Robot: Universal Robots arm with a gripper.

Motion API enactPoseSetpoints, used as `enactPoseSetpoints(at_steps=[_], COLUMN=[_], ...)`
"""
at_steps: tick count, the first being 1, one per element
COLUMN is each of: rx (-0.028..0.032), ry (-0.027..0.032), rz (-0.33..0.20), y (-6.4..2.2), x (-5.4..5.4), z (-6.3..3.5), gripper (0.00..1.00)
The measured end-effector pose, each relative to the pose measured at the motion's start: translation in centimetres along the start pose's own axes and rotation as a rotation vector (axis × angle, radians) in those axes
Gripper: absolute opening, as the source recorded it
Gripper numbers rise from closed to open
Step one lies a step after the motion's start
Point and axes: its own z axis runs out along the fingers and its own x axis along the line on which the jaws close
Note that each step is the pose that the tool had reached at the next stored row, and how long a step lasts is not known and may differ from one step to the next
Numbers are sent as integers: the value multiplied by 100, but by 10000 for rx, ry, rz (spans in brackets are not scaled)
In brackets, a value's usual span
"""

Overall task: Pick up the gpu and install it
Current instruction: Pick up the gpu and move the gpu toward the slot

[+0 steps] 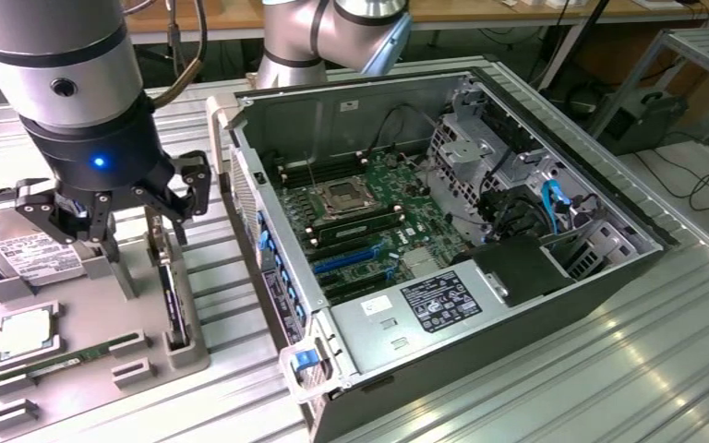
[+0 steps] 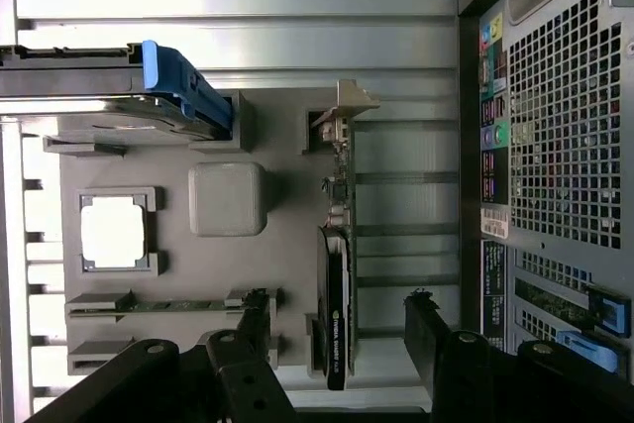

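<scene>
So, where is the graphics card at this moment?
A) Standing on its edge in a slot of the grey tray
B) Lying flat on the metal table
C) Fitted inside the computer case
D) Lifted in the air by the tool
A: the graphics card stands on edge in the grey tray, and the open tool hovers over it without gripping it.

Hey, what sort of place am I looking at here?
Probably a robotics lab bench for computer assembly: a robot arm hangs over a gray tray of parts, including a graphics card, beside an open computer case on a ribbed metal table.
</scene>
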Motion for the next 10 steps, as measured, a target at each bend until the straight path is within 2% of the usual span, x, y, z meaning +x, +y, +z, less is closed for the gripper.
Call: enactPoseSetpoints(at_steps=[10], rx=[0], ry=[4], rz=[-8], y=[-6], x=[2], z=[72], gripper=[66])
